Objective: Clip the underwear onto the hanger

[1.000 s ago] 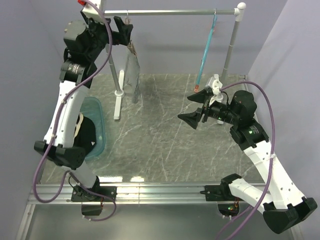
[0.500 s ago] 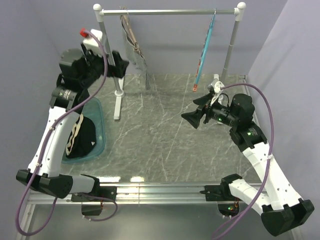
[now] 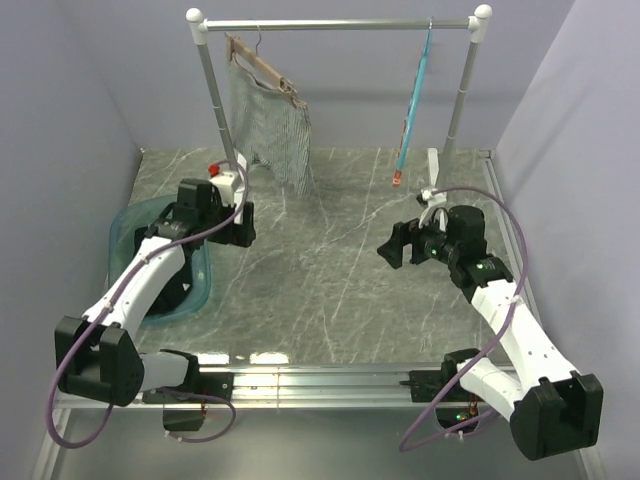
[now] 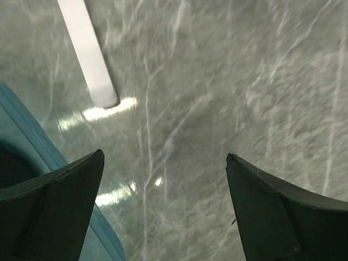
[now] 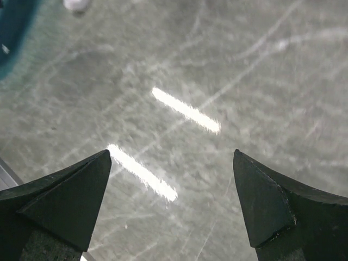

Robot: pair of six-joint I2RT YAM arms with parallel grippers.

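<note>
underwear [image 3: 272, 125] hangs from hanger [image 3: 264, 68] | left gripper [image 4: 164, 155], right gripper [image 5: 172, 153]: spread wide, empty

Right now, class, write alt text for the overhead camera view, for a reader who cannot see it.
Striped underwear hangs from a wooden hanger on a metal rail at the back of a grey table. The left gripper and right gripper sit low over the table, both open and empty. A blue hanger hangs further right.
</note>
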